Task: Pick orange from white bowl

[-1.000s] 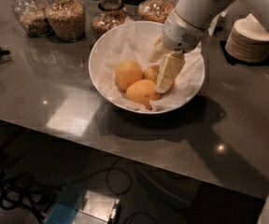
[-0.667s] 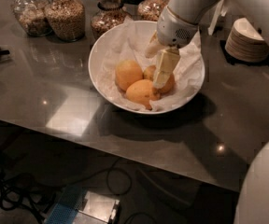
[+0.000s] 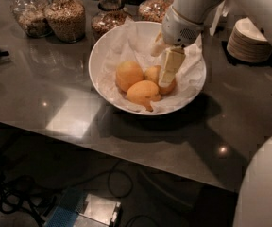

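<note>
A wide, shallow white bowl (image 3: 103, 56), lined with crumpled white paper (image 3: 126, 41), is set on a smooth, dark grey counter (image 3: 55, 103) on which glossy patches of light are reflected. Three yellow-orange fruits are held in it. The orange (image 3: 151, 74) is found at the right of the group, partly covered by the pincer (image 3: 161, 70). A rounder fruit (image 3: 128, 74) is seen to its left and an oval, pointed one (image 3: 143, 92) in front. The pincer is lowered into the bowl, released, with its pale fingers (image 3: 171, 65) spread. Whether the orange is touched cannot be told. Grain-filled glass jars (image 3: 65, 18) are lined up behind, and stacked tan plates (image 3: 249, 41) at the right. Dark cables (image 3: 13, 197) are strewn on the floor below.
</note>
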Controlling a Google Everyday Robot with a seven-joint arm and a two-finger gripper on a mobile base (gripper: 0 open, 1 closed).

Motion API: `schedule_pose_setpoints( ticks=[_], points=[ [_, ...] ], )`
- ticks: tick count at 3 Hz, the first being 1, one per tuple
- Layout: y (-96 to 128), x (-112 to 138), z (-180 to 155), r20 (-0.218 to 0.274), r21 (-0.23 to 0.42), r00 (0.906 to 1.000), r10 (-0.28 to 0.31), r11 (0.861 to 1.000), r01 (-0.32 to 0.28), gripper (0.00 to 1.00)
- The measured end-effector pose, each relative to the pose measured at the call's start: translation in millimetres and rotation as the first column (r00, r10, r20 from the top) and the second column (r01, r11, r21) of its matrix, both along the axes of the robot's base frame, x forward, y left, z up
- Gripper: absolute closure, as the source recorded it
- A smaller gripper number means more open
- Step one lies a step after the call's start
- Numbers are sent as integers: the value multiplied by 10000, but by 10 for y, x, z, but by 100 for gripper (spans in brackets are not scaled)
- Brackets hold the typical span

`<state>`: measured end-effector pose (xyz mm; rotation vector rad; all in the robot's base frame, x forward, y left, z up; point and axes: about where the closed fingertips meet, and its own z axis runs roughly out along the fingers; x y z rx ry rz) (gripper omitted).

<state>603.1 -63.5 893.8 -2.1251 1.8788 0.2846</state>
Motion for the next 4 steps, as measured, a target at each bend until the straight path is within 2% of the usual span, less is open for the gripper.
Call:
schedule_pose_setpoints(
  ticks=[1, 2, 4],
  points=[
    [-129, -133, -179, -354, -161, 9989, -296, 9994, 291, 23],
    [-198, -223, -376, -707, -413, 9969, -335, 9987, 306, 22],
    [-9, -55, -581, -621, -502, 9977, 269, 9983, -300, 21]
  ],
)
